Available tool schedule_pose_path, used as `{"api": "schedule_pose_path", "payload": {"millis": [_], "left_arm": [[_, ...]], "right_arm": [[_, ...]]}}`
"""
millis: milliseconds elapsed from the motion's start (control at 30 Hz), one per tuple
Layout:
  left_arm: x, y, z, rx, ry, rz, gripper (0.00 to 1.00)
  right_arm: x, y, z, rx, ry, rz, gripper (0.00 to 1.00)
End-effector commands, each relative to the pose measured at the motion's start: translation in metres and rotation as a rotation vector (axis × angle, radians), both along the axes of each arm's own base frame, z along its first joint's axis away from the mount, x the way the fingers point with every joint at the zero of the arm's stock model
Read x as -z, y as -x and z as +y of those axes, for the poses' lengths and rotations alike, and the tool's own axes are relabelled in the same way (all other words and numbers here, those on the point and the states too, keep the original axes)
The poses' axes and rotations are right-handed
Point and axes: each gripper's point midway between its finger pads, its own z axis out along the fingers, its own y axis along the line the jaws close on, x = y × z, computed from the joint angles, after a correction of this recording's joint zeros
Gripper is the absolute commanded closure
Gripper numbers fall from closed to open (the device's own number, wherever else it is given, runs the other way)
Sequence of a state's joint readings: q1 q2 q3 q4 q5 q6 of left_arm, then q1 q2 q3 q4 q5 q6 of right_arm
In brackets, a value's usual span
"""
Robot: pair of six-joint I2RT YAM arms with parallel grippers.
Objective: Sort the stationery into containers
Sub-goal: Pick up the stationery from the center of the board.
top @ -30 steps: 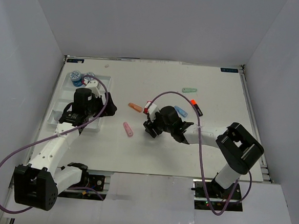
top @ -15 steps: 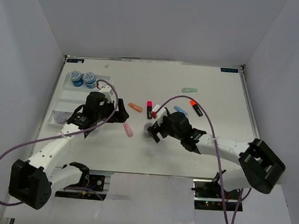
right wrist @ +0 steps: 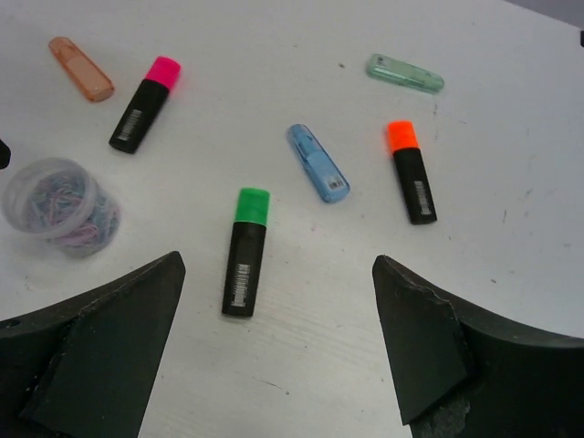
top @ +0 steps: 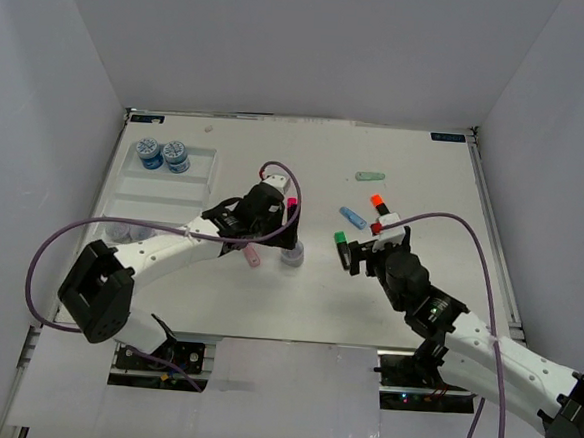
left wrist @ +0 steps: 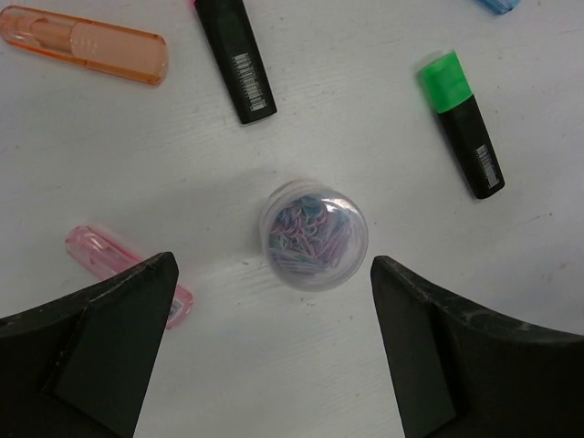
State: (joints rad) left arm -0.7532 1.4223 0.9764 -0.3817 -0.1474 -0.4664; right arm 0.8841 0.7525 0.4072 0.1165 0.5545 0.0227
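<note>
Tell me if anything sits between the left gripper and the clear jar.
Nothing visible does: the left gripper hangs open straight over the jar. The pink case lies beside one finger, apart from the jar.

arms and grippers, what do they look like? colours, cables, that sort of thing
Both arms are built of slim white links joined by chunky black joints. The left arm and right arm each carry a loose purple cable looping alongside. The left gripper and right gripper each have two broad, matt black, wedge-shaped fingers.
</note>
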Motion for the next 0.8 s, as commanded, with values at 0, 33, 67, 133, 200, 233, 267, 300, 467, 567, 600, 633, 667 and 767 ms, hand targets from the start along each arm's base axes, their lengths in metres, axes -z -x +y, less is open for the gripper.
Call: {"api": "schedule_pose_path", "payload": {"millis": [0, 33, 67, 133, 200, 233, 267, 300, 467, 567, 600, 633, 667, 767], "left_arm": [[-0.009, -0.010, -0.015, -0.028, -0.031, -0.048, 0.02], [0.003, -0.010, -0.017, -0.024, -0.059, -0.031, 0.02], [0.004, -0.009, -0.022, -0.019, -0.070, -0.030, 0.02], [0.020, -0.008, -0.026, -0.018, -0.109, -0.006, 0.02], [0.026, -0.006, -0.033, -0.009, -0.120, 0.005, 0.02], [0.029, -0.006, -0.034, -0.008, -0.128, 0.012, 0.02], [0.036, -0.003, -0.037, 0.002, -0.145, 0.022, 0.02], [0.036, -0.004, -0.039, -0.002, -0.149, 0.019, 0.02], [0.046, -0.002, -0.039, -0.006, -0.182, 0.040, 0.07], [0.047, -0.001, -0.042, -0.006, -0.178, 0.049, 0.12], [0.048, -0.002, -0.043, -0.003, -0.177, 0.050, 0.15], [0.048, -0.001, -0.045, 0.000, -0.178, 0.050, 0.18], [0.051, -0.001, -0.045, 0.001, -0.182, 0.055, 0.23], [0.051, 0.000, -0.049, 0.010, -0.175, 0.062, 0.34]], "right_arm": [[-0.003, 0.000, -0.035, 0.185, -0.089, -0.029, 0.10], [-0.002, 0.001, -0.038, 0.195, -0.099, -0.034, 0.10], [-0.002, 0.002, -0.040, 0.200, -0.112, -0.037, 0.10], [0.000, 0.004, -0.045, 0.216, -0.128, -0.047, 0.10], [0.003, 0.004, -0.049, 0.230, -0.130, -0.047, 0.10], [0.005, 0.004, -0.049, 0.232, -0.126, -0.045, 0.10], [0.007, 0.005, -0.049, 0.232, -0.122, -0.042, 0.10], [0.010, 0.004, -0.049, 0.233, -0.116, -0.035, 0.10], [0.017, 0.004, -0.049, 0.234, -0.102, -0.019, 0.10], [0.017, 0.004, -0.048, 0.231, -0.102, -0.018, 0.10], [0.017, 0.005, -0.048, 0.229, -0.105, -0.019, 0.10], [0.018, 0.005, -0.047, 0.227, -0.104, -0.017, 0.10], [0.018, 0.005, -0.048, 0.228, -0.104, -0.017, 0.10], [0.020, 0.005, -0.047, 0.227, -0.101, -0.014, 0.10]]}}
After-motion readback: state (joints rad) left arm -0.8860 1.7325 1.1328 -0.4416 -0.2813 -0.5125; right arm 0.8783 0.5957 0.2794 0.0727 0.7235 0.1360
